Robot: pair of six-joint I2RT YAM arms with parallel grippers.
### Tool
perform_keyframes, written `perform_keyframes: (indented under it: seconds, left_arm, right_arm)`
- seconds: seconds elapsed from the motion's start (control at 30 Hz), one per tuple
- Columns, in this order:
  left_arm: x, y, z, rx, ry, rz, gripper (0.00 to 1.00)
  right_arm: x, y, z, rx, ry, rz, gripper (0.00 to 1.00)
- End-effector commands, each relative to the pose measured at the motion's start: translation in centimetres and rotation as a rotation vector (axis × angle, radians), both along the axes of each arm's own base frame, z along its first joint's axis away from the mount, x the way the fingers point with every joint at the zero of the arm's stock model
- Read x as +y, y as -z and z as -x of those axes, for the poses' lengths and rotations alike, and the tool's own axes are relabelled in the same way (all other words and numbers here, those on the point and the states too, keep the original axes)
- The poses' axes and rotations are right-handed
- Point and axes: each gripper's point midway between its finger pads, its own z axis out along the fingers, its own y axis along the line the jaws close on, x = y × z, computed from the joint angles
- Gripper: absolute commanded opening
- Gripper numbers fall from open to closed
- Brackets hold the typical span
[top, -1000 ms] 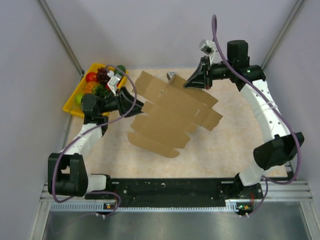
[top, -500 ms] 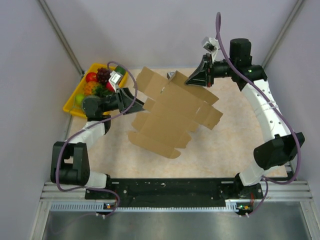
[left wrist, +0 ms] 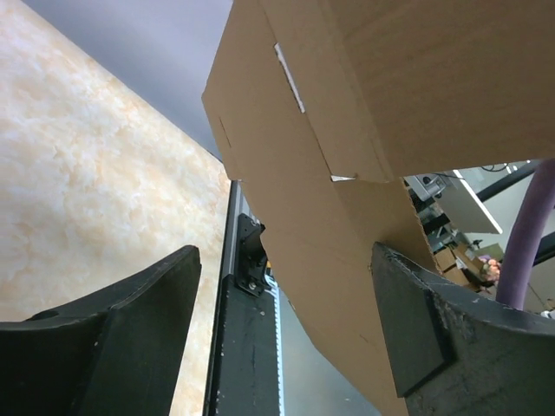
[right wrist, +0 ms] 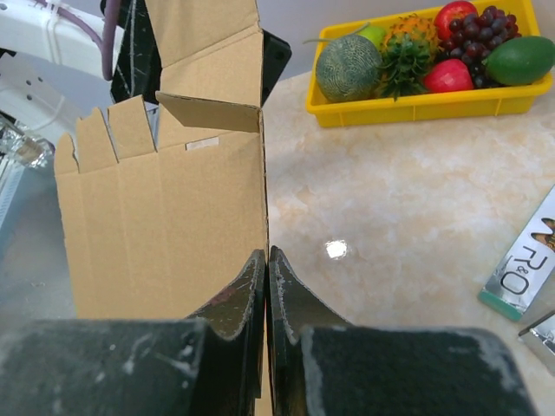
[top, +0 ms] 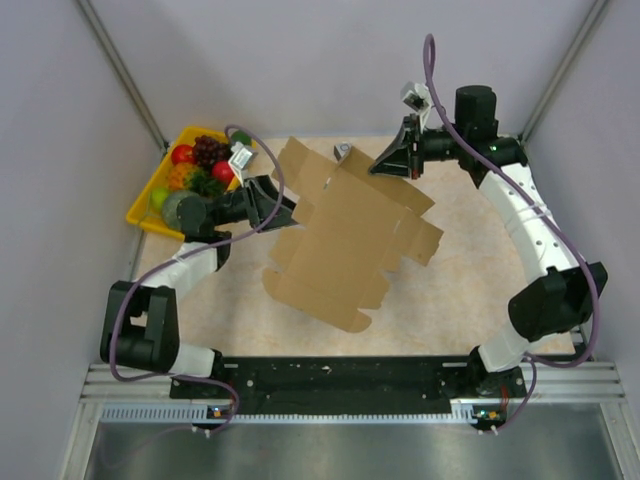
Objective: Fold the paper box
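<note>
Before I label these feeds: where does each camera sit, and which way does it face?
Top external: overhead, behind, facing down; left arm, right arm show.
Left wrist: through the open left gripper, up at the paper box.
Right wrist: past the shut right gripper, toward the yellow fruit tray.
Shared: the paper box.

Yellow fruit tray [top: 140,212] at far-left corner of table [top: 450,300]; printed carton [right wrist: 520,264] lying flat.

Matt brown cardboard paper box [top: 345,240]
</note>
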Motion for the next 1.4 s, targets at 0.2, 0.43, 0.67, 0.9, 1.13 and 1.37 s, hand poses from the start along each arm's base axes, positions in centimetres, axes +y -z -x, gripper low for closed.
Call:
perform_keyframes:
  seconds: [0.2,0.43,0.67,0.9,1.13,1.37]
  left_arm:
    - [1.0,-1.6,-0.7,-0.271,-0.193,-0.097,0.89]
    - [2.4,-0.5,-2.6,-0.218,-0.38,-0.238,0.93]
    - [2.2,2.1,-3.0,-0.14,-0.391,-0.242,0.82]
    - [2.6,7.0,-4.0,-0.06,-0.499,-0.272,0.82]
    - [3.2,11.9,-5.5,0.017,-0.565,-0.339,0.79]
    - [2.2,13.8,-6.5,0.06,-0.528,-0.332,0.75]
  right_arm:
    - [-0.2,-2.2,0.9,-0.108,0.023,-0.013,0.0]
    - [0.1,-1.7,0.8,-0.09,0.033,-0.006,0.0]
    - [1.2,0.2,-0.3,-0.05,0.135,0.054,0.0]
    - [2.6,6.0,-0.4,0.005,0.198,0.173,0.0]
    - [3.2,12.1,-2.5,0.075,0.259,0.284,0.0]
    - [2.4,14.9,-4.1,0.092,0.348,0.356,0.0]
